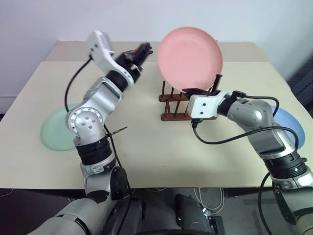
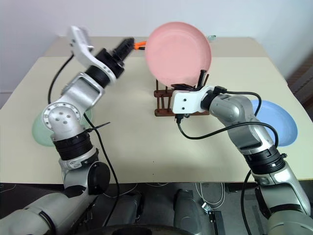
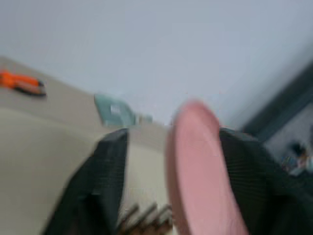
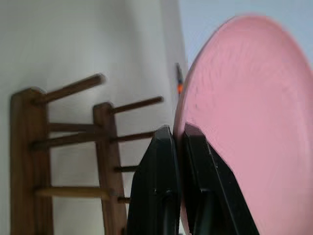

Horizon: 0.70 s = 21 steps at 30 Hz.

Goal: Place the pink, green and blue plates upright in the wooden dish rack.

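The pink plate [image 1: 190, 56] stands upright in the air just above the wooden dish rack [image 1: 172, 105]. My right gripper [image 1: 215, 81] is shut on its lower right rim, and its fingers [image 4: 161, 161] pinch the edge. At the plate's left rim my left gripper [image 1: 146, 51] is open. In the left wrist view the pink plate [image 3: 195, 166] stands between that gripper's spread fingers [image 3: 105, 181], with a gap on one side. The green plate [image 1: 54, 129] lies flat at the table's left. The blue plate [image 1: 292, 125] lies flat at the right edge.
An orange tool [image 2: 139, 45] lies at the back of the table behind the left gripper. A small teal object [image 3: 113, 110] sits near the far edge. Cables hang from both arms over the table's front half.
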Tool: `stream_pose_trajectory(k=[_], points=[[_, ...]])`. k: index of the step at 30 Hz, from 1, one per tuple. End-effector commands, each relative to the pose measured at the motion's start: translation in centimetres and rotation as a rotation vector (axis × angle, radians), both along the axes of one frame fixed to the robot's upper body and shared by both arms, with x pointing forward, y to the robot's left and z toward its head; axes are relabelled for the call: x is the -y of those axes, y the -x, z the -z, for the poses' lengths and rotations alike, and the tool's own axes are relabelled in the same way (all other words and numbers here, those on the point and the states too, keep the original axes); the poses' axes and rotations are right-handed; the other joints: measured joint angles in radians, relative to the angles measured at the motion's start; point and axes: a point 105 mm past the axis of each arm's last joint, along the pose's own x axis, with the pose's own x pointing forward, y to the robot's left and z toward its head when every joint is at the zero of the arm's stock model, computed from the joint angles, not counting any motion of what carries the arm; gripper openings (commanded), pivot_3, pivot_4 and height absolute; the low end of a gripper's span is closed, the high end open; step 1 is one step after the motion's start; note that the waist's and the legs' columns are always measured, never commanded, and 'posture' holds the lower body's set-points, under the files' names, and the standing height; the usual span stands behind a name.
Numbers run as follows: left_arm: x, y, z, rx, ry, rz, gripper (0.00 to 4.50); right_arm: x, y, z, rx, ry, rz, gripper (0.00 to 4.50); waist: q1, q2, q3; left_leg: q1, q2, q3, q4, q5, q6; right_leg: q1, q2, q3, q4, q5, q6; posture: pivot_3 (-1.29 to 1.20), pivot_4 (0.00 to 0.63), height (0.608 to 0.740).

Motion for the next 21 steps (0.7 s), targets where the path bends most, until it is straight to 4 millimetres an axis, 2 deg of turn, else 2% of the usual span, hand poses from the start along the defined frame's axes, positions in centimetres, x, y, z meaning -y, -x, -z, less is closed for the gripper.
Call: stream_pose_trajectory(k=[1, 3, 4, 5, 8, 11, 15, 21], points=[[-1.7, 0.2, 0.4, 0.089, -0.266, -0.101, 2.93, 1.9, 1.6, -5.1, -0.130, -0.496, -0.071, 0.00, -0.005, 0.001, 0.000, 0.000, 0.001, 0.000, 0.000, 0.000, 0.000, 0.000, 0.001, 0.000, 0.000, 0.000, -0.001, 0.00, 0.150, 0.740], [-0.6, 0.7, 3.0, 0.097, -0.494, -0.032, 2.93, 3.0, 2.6, -6.8, -0.314, -0.791, -0.177, 0.00, -0.005, 0.002, 0.000, 0.001, 0.001, 0.000, -0.001, -0.001, 0.002, 0.000, 0.001, 0.001, 0.000, 0.000, -0.001, 0.00, 0.150, 0.740], [0.0, 1.1, 4.2, 0.099, -0.565, 0.021, 2.93, 3.4, 3.0, -7.2, -0.388, -0.869, -0.215, 0.00, -0.005, 0.003, 0.000, 0.001, 0.001, 0.000, -0.001, -0.001, 0.002, 0.000, 0.001, 0.001, 0.000, 0.000, -0.001, 0.00, 0.150, 0.740], [0.3, 1.3, 4.9, 0.101, -0.601, 0.056, 2.93, 3.5, 3.3, -7.3, -0.436, -0.908, -0.235, 0.00, 0.001, 0.003, 0.000, 0.000, 0.000, 0.000, -0.001, -0.001, 0.002, 0.000, 0.001, 0.001, 0.000, 0.001, -0.002, 0.00, 0.150, 0.740], [2.6, 4.6, 8.0, 0.163, -0.721, 0.310, 2.93, 4.3, 4.4, -7.5, -0.577, -0.989, -0.317, 0.00, 0.002, 0.003, 0.001, -0.001, 0.000, -0.001, 0.000, -0.002, 0.004, 0.000, 0.000, 0.000, -0.002, -0.001, -0.006, 0.00, 0.150, 0.740], [4.1, 7.4, 10.8, 0.163, -0.771, 0.517, 2.93, 4.8, 4.4, -7.5, -0.672, -1.079, -0.352, 0.00, 0.000, 0.005, 0.002, -0.001, 0.001, 0.000, -0.001, -0.002, 0.004, -0.001, 0.000, 0.001, -0.002, -0.001, -0.006, 0.00, 0.150, 0.740], [4.9, 8.8, 11.5, 0.174, -0.735, 0.600, 2.93, 5.4, 3.4, -6.7, -0.715, -1.138, -0.296, 0.00, 0.000, 0.007, 0.002, -0.001, 0.002, 0.001, -0.001, -0.002, 0.004, -0.001, 0.000, 0.001, -0.002, -0.001, -0.007, 0.00, 0.150, 0.740], [5.5, 9.5, 11.7, 0.177, -0.710, 0.634, 2.93, 6.7, 1.6, -5.7, -0.733, -1.221, -0.216, 0.00, 0.000, 0.007, 0.002, -0.001, 0.001, 0.001, 0.000, -0.002, 0.005, -0.001, 0.000, 0.001, -0.002, -0.001, -0.006, 0.00, 0.150, 0.740]])
